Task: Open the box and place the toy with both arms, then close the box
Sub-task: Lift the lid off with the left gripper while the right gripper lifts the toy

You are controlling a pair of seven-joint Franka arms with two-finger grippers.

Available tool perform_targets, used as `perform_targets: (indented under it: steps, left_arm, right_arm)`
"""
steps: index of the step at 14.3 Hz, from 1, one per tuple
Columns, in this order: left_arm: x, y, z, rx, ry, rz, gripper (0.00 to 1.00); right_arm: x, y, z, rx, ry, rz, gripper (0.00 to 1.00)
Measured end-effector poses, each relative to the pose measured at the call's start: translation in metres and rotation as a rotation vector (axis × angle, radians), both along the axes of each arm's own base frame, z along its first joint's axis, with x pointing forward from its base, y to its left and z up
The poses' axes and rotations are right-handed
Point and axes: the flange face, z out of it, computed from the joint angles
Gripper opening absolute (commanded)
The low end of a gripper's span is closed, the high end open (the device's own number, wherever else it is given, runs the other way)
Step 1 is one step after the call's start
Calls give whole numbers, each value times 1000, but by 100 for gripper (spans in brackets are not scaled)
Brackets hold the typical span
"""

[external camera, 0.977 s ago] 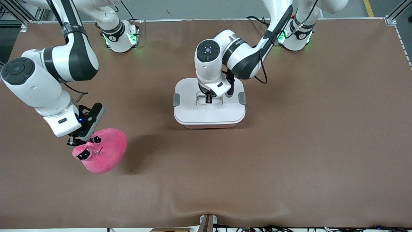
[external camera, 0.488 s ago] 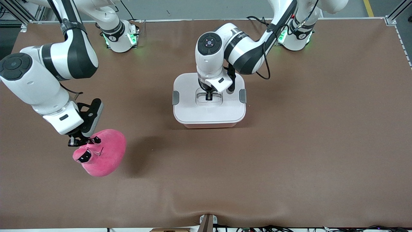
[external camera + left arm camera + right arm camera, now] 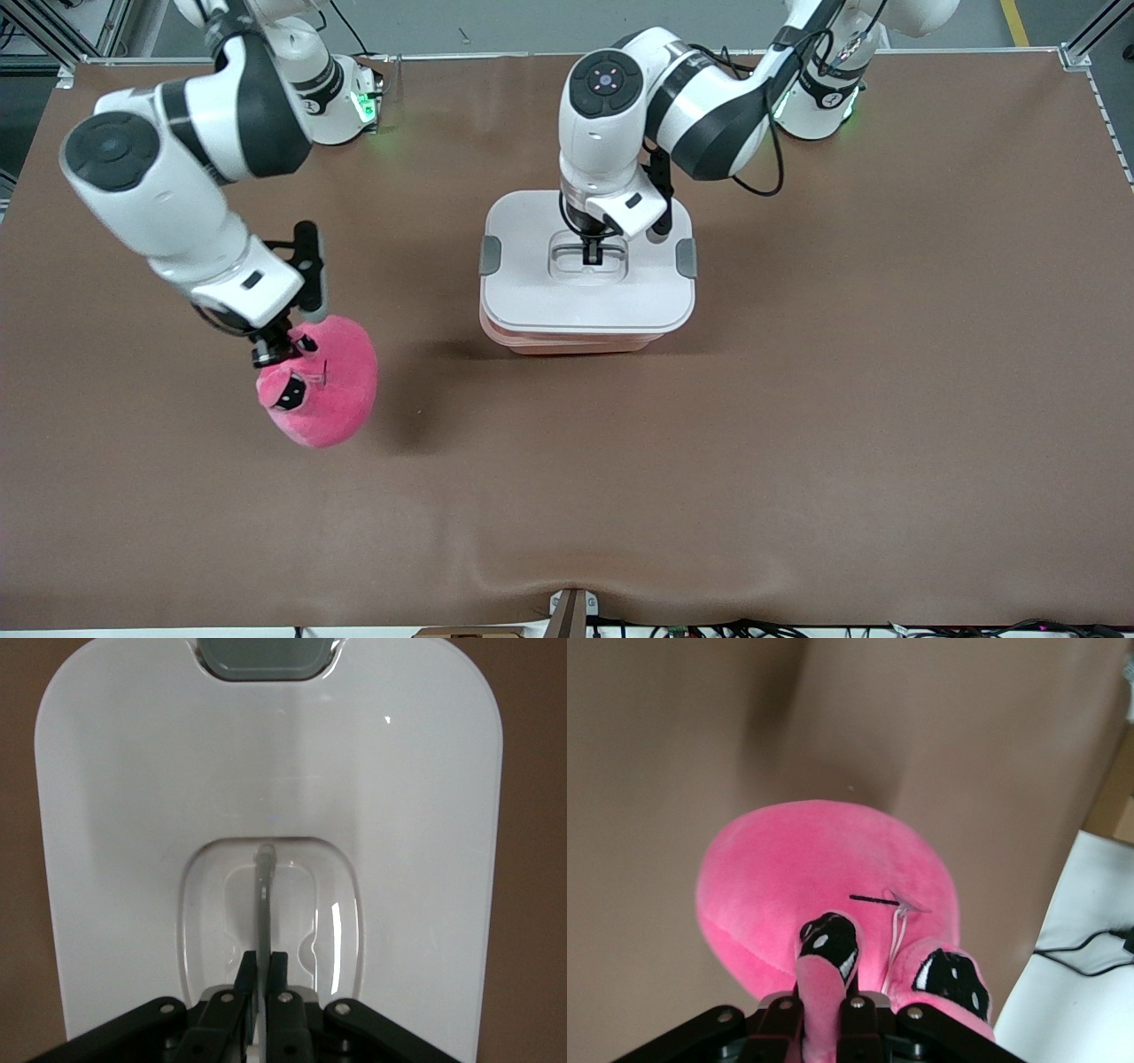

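Observation:
The box's white lid (image 3: 549, 297) with grey side clips (image 3: 489, 255) is lifted a little off the pink tub (image 3: 580, 342) at the table's middle. My left gripper (image 3: 592, 256) is shut on the lid's thin handle (image 3: 264, 904) in its central recess. The hot-pink plush toy (image 3: 332, 390) hangs off the table toward the right arm's end. My right gripper (image 3: 270, 352) is shut on one of its stalk eyes (image 3: 826, 967). The other eye (image 3: 950, 979) sits beside my fingers.
The brown table mat (image 3: 797, 399) has a small ripple at its edge nearest the camera. A bracket (image 3: 569, 611) sticks up at that edge. Cables lie near the arm bases.
My left gripper has raised the lid off the tub and shifted it slightly toward the left arm's end. My right gripper has lifted the toy and carried it toward the box.

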Motion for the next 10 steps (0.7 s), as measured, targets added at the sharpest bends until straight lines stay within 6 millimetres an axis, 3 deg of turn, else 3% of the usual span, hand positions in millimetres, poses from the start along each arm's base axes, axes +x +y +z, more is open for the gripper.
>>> perform_targets:
  steps: [5, 10]
  left_arm:
    - [36, 54, 25, 7, -4, -19, 0]
    - [76, 147, 76, 4, -17, -38, 0]
  right_arm:
    - [-61, 85, 19, -123, 34, 158, 0]
    - [-124, 156, 6, -256, 38, 47, 0]
